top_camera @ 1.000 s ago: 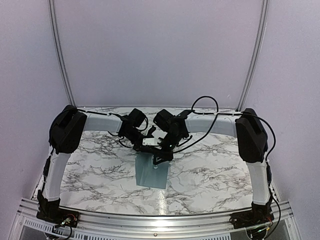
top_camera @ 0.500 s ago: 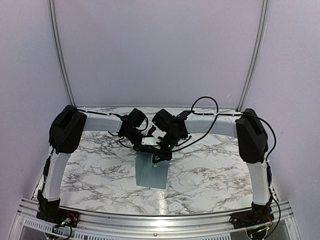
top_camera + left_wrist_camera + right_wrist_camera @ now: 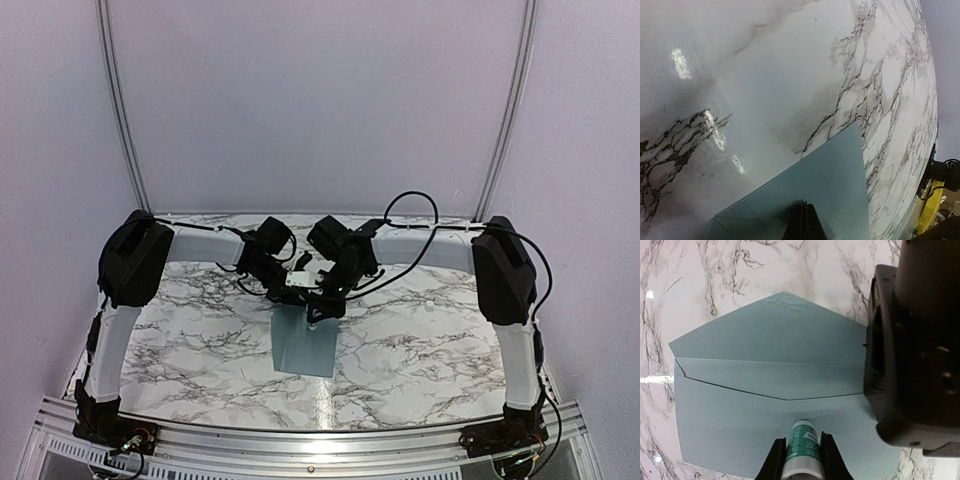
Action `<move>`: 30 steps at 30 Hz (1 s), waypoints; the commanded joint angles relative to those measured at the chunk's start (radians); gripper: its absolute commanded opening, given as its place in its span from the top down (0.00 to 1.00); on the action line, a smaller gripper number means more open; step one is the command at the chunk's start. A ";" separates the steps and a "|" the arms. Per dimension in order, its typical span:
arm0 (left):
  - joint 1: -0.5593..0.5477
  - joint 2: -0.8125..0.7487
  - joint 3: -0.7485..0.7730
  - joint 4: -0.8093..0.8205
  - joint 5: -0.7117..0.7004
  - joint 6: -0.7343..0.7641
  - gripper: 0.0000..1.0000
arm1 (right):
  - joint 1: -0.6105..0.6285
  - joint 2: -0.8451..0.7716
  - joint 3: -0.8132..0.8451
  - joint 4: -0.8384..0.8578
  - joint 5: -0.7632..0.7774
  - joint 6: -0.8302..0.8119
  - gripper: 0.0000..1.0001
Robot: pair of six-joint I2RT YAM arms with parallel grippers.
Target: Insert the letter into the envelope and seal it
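Observation:
The blue-grey envelope (image 3: pixel 305 348) lies flat on the marble table, its triangular flap (image 3: pixel 775 327) open and pointing left. My right gripper (image 3: pixel 802 452) is shut on a green-and-white glue stick (image 3: pixel 803 440), whose tip touches the envelope body (image 3: pixel 730 415) just below the pocket edge. In the top view this gripper (image 3: pixel 318 310) is over the envelope's far end. My left gripper (image 3: pixel 804 222) is shut, pressing on the envelope (image 3: pixel 830 185) inside its edge; its black body (image 3: pixel 910 355) sits at the envelope's far end. The letter is not in view.
Both arms meet over the table's middle (image 3: pixel 300 285). A black cable (image 3: pixel 410 215) loops above the right arm. Marble surface (image 3: pixel 430 340) surrounds the envelope. A white frame rail (image 3: pixel 300 440) runs along the near edge.
My right gripper with the glue stick has shifted slightly toward the far side over the envelope. The left gripper and the envelope have stayed put.

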 commanded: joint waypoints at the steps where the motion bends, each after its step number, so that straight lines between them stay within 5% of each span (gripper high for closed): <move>1: -0.009 0.064 -0.022 -0.068 -0.050 0.016 1.00 | 0.027 0.029 0.020 -0.027 -0.063 -0.018 1.00; 12: -0.007 0.067 -0.012 -0.076 -0.055 0.021 1.00 | 0.056 0.027 0.020 -0.114 -0.143 -0.056 1.00; 30: -0.009 0.056 -0.021 -0.078 -0.045 0.020 1.00 | -0.027 0.057 0.076 0.031 0.042 0.050 1.00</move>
